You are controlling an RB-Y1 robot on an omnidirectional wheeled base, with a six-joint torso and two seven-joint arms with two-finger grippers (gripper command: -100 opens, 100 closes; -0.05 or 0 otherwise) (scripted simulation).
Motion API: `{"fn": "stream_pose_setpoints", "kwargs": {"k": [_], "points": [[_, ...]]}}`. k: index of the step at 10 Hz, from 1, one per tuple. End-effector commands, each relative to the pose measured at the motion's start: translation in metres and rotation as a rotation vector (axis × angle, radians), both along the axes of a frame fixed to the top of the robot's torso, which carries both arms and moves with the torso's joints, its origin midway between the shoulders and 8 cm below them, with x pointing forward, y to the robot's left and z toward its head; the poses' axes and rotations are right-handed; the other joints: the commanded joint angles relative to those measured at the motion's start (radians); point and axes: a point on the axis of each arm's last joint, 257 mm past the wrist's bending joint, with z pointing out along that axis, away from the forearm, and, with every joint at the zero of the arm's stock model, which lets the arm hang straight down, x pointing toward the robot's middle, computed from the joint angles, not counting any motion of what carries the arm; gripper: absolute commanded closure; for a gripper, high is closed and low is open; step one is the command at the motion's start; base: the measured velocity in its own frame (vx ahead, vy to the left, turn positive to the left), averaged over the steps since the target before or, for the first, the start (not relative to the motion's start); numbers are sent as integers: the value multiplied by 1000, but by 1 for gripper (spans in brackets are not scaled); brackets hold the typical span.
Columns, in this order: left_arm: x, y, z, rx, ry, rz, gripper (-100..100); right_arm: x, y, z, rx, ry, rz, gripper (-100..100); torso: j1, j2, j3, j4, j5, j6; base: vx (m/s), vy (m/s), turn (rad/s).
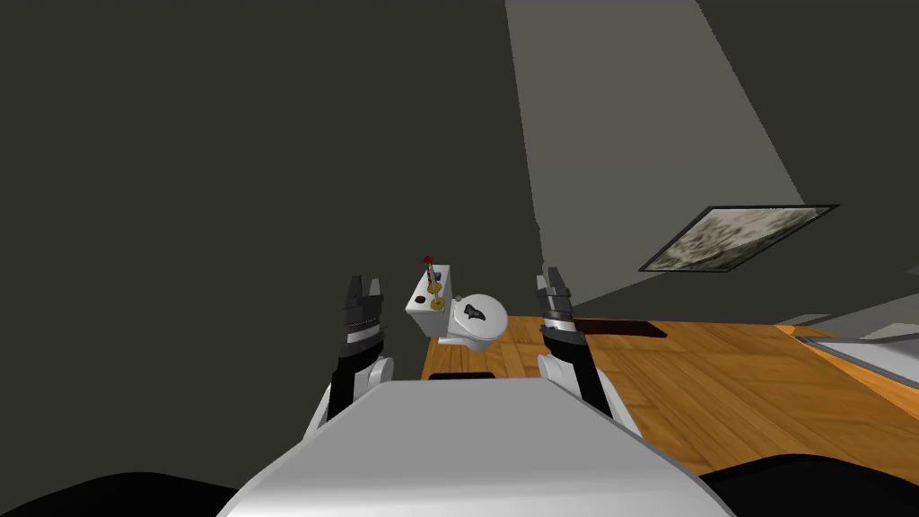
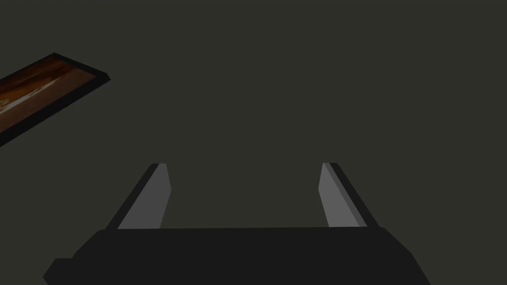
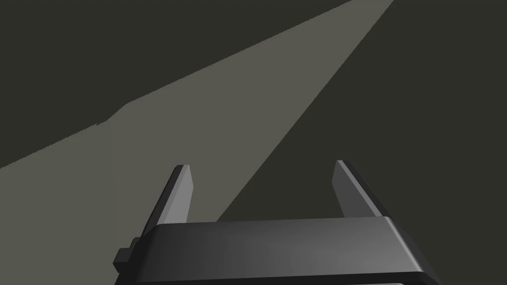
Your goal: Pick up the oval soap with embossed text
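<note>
Left pincer (image 1: 363, 282) agape, toilet (image 1: 489, 328) ahead, cluttered tank (image 1: 420, 312)

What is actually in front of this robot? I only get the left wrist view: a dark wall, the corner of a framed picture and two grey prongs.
Observer: In the head view a white toilet stands ahead on a wooden floor.
Operator: Is anything on it?
Observer: Small things sit on its tank: a brown blob, yellow bits and a red-topped stick. Which is the soap, I cannot tell.
Operator: And the other arm?
Observer: On the right arm, the jaws stand open and empty.
</note>
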Motion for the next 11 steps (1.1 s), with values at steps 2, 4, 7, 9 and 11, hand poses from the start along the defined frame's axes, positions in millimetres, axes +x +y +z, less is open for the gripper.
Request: {"fn": "stream_pose_setpoints", "kwargs": {"k": [2, 4, 7, 9, 11], "points": [[8, -3, -4, 36, 37, -37, -100, 0, 0, 0, 0, 0, 0, 0, 0, 0, 0, 0, 0, 0, 2, -10, 9], [17, -3, -10, 52, 84, -67, -100, 0, 0, 0, 0, 0, 0, 0, -1, 0, 0, 0, 0, 0, 6, -23, 21], [28, 1, -18, 50, 140, -92, -100, 0, 0, 0, 0, 0, 0, 0, -2, 0, 0, 0, 0, 0, 3, -30, 23], [38, 7, -26, 34, 194, -112, -100, 0, 0, 0, 0, 0, 0, 0, -1, 0, 0, 0, 0, 0, 3, -26, 31], [45, 12, -32, 18, 233, -119, -100, 0, 0, 0, 0, 0, 0, 0, -2, 0, 0, 0, 0, 0, 2, -25, 18]]}}
